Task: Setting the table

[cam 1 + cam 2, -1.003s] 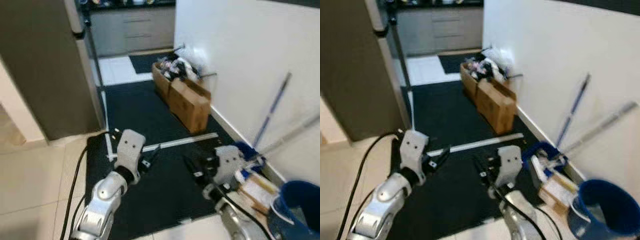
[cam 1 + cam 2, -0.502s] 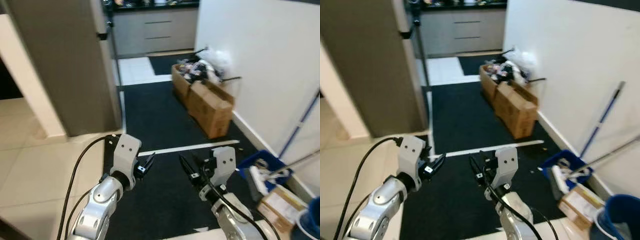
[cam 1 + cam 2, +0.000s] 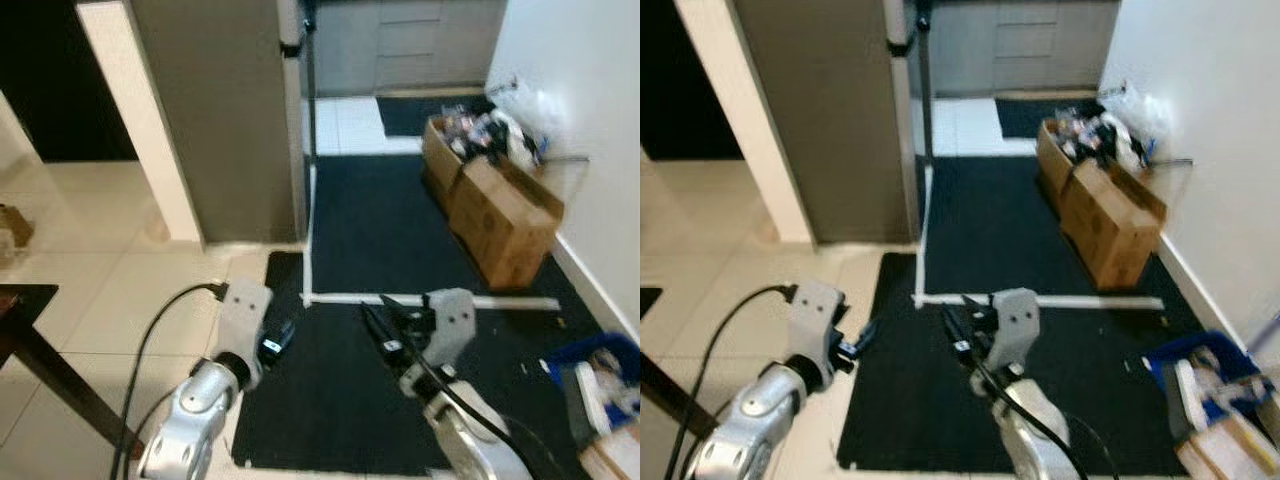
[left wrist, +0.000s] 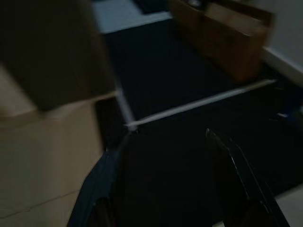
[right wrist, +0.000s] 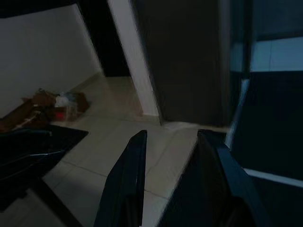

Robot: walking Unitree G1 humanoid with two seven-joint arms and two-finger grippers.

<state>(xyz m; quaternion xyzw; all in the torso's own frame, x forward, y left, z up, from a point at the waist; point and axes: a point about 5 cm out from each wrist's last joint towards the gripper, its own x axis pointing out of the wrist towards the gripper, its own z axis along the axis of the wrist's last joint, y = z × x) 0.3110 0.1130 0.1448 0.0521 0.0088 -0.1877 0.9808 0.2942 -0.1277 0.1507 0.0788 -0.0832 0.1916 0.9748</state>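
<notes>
I hold both my arms low in front of me, bent at the elbow, with the forearms pointing forward over the floor. My left gripper (image 3: 278,338) is above the left edge of the black mat (image 3: 400,230), close to where the mat meets the beige tiles (image 3: 100,250). A black cable (image 3: 150,350) runs in a curve from behind this wrist down along the silver forearm. In the left wrist view my two black fingers (image 4: 102,182) stand apart with nothing between them, and beyond them I see the mat and the white stripe (image 4: 199,104) that crosses it.

My right gripper (image 3: 385,318) is a little further forward, over the middle of the mat and just before the white stripe. Its fingers (image 5: 130,179) are also spread and they hold nothing; in the right wrist view they point toward the beige tiles and a dark wall (image 5: 184,56).

At the far left I see the corner of a dark table (image 3: 25,310) with one slanted leg on the tiles. I cannot make out any dishes or cutlery on it.

Ahead of me is a tall grey cabinet (image 3: 215,110). Along the white wall on my right stand brown cardboard boxes (image 3: 495,200) filled with mixed items, and nearer to me a blue tray (image 3: 590,375) lies on the floor
</notes>
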